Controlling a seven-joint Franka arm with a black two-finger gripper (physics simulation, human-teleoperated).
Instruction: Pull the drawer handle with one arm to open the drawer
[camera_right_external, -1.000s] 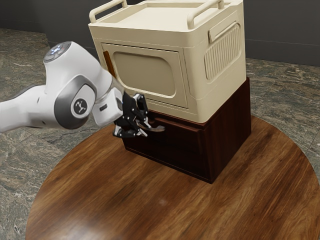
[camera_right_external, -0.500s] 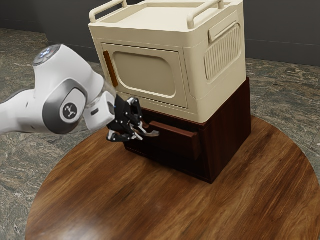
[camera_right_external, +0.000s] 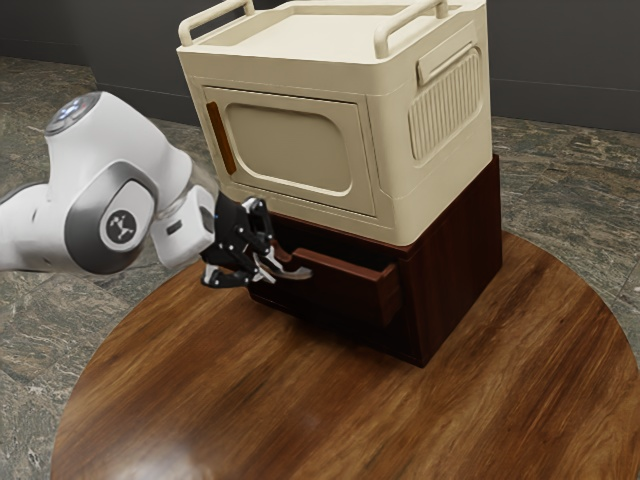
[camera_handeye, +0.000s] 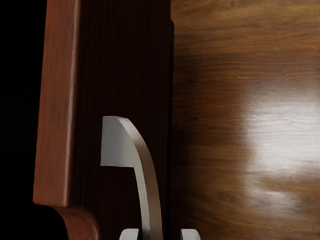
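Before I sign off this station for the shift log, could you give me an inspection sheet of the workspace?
Surface: round wooden table, glossy, with a bright reflection.
Job's things: dark wooden cabinet; its drawer stands partly open; curved metal handle on the drawer front.
Clutter: nothing loose seen; a cream cabinet with two top rails sits on the wooden one, its door closed.
Gripper: my black gripper is at the handle; how firm its hold is, I cannot tell.
Cables: nothing seen.
Surroundings: stone-patterned floor, dark grey wall behind.
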